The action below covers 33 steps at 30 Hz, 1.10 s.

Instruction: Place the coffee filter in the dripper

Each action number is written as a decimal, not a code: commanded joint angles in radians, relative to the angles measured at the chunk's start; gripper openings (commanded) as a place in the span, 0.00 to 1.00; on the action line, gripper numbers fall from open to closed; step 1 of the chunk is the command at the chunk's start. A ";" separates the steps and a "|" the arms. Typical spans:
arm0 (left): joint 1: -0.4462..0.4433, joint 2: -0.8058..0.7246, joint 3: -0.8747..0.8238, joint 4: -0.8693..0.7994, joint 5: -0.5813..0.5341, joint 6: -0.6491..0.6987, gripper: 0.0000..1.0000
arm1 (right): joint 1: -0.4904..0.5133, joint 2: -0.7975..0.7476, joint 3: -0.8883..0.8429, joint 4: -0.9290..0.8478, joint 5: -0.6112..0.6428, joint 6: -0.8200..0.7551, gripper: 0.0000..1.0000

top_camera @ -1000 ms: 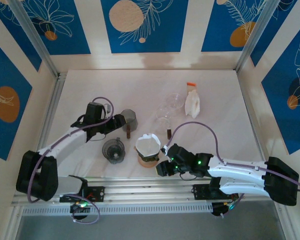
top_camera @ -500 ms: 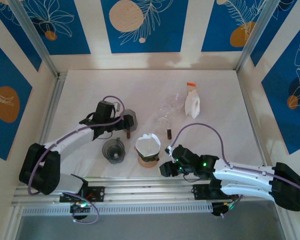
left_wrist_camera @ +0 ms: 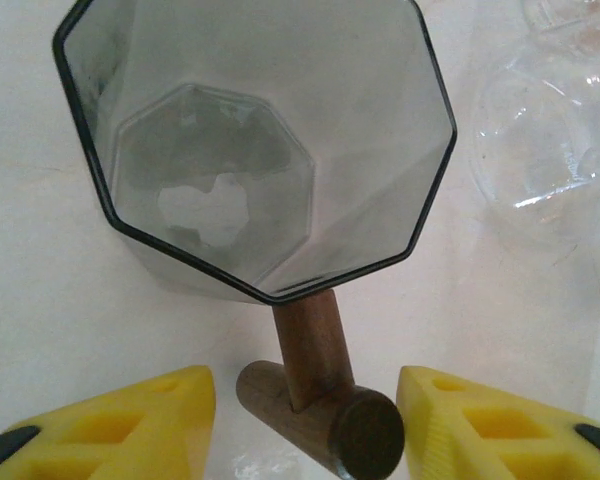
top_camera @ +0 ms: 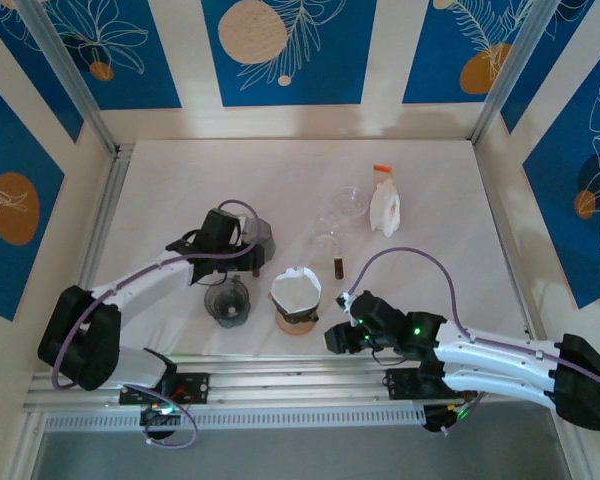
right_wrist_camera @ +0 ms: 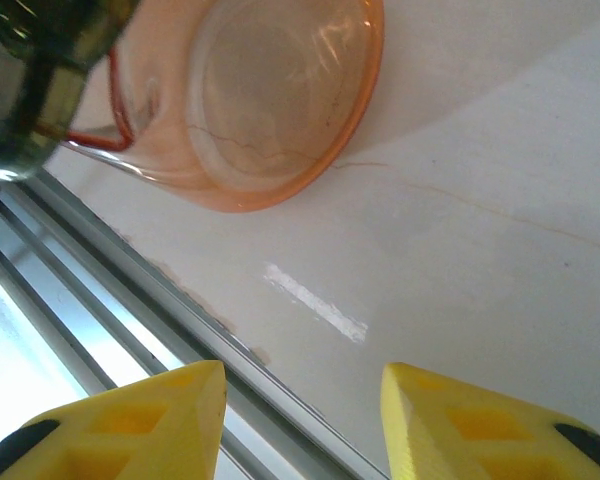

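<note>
Left gripper (left_wrist_camera: 305, 388): out over the middle-left of the table (top_camera: 440, 260), at the smoky grey cup (top_camera: 259, 236). In the left wrist view, looking straight down into that octagonal grey cup, light patch visible on its floor. Wooden handle (left_wrist_camera: 315, 372) sticking out toward the camera, sitting between the two yellow fingers (left_wrist_camera: 130, 425). Far-side finger about touching the handle's round end, sliver of table showing on the other side. Can't tell from this whether clamped on the handle or just straddling it.

Right gripper (right_wrist_camera: 302, 375): low, near the front edge, just right of the orange dripper (right_wrist_camera: 270, 100). Jaws apart, nothing but bare table between them, so released. Metal rail (right_wrist_camera: 100, 290) running diagonally under the near finger. Orange dripper base resting on the table, apart from the fingertips.

Coffee filter (top_camera: 296, 288): white paper cone, mouth up, sitting on top of the orange dripper in the front-centre of the table, between the two arms. Not touched by either gripper. Well apart from the grey cup.

Also on the table: dark glass cup (top_camera: 228, 300) just left of the filter, clear glass carafe (top_camera: 340, 212) further back, white container with orange cap (top_camera: 384, 207) beside the carafe, small brown piece (top_camera: 337, 265) between carafe and right arm.
</note>
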 commanded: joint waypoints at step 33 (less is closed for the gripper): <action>0.157 -0.257 -0.143 -0.155 -0.047 -0.151 0.09 | 0.004 0.381 -0.024 0.513 -0.108 0.031 0.49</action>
